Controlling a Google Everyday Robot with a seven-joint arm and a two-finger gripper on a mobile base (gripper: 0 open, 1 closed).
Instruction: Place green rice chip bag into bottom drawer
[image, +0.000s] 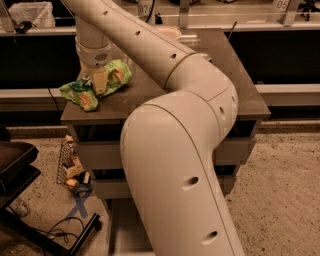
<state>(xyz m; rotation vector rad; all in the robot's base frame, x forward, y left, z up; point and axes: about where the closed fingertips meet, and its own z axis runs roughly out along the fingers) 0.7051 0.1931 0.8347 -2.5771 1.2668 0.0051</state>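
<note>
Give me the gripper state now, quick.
Gripper: at the green rice chip bag on the cabinet top; closed.

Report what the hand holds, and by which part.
Cannot be told: the hand is down on the middle of the green rice chip bag on the cabinet top.

- my arm (170, 150): cream-white, dotted with small dark holes
- my gripper (99, 84), down on the bag at the table's left end: pale tan
- bag (80, 94): bright green, orange-tan round patches, bits of white
- table (225, 75): dark brown top
- floor (280, 190): speckled beige, with a blue X (79, 207) marked on it
</note>
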